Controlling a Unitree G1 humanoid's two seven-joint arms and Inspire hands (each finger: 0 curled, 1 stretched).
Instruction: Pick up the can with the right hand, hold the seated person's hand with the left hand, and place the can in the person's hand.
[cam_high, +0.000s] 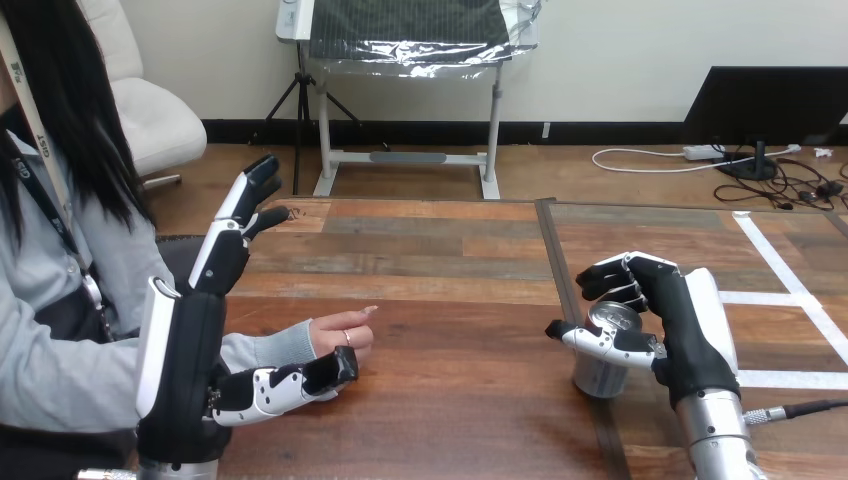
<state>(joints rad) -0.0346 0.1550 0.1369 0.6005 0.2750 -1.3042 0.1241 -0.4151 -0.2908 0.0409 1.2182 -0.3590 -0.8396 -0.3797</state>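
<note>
Straight-fingered left hand (185, 340) is raised clear of person's hand (345, 335); right hand (680, 320) clamps can (600, 372) on table (450, 400).

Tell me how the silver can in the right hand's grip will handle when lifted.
The can looks like smooth metal, so it may slip in the right hand. Gripped near its top, it could tilt. On its side, it would likely roll.

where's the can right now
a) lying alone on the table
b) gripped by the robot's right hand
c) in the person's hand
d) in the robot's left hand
B: the right hand has its fingers and thumb curled round the can, well apart from the person's hand.
</note>
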